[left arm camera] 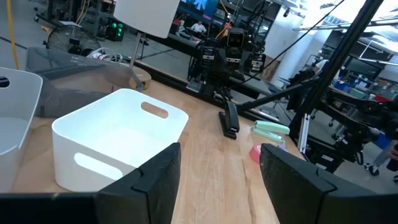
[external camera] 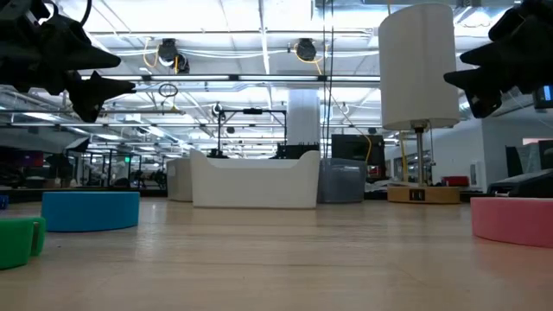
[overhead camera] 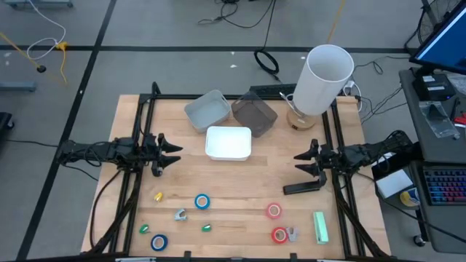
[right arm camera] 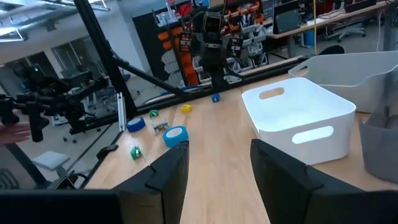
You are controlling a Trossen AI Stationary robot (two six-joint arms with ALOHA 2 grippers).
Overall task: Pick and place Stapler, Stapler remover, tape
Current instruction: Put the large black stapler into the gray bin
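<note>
A black stapler [overhead camera: 304, 187] lies on the table just near-side of my right gripper [overhead camera: 302, 161], and a mint-green stapler [overhead camera: 320, 226] lies near the front right. Two blue tape rolls [overhead camera: 202, 201] [overhead camera: 159, 241] and two red ones [overhead camera: 274, 211] [overhead camera: 279, 234] lie flat along the front. One grey stapler remover [overhead camera: 180, 215] sits beside the blue rolls, another [overhead camera: 293, 233] by the red ones. My left gripper [overhead camera: 171, 153] hovers at the table's left. Both grippers are open, level, facing each other, with nothing between their fingers [left arm camera: 292, 180] [right arm camera: 168, 174].
A white bin [overhead camera: 228, 143] stands mid-table between the grippers, with a pale grey bin [overhead camera: 207, 109] and a dark grey bin [overhead camera: 255, 113] behind it. A tall white cylinder on a wooden base [overhead camera: 326, 76] stands at the far right. Small yellow [overhead camera: 158, 196] and green lumps [overhead camera: 206, 227] lie among the tape.
</note>
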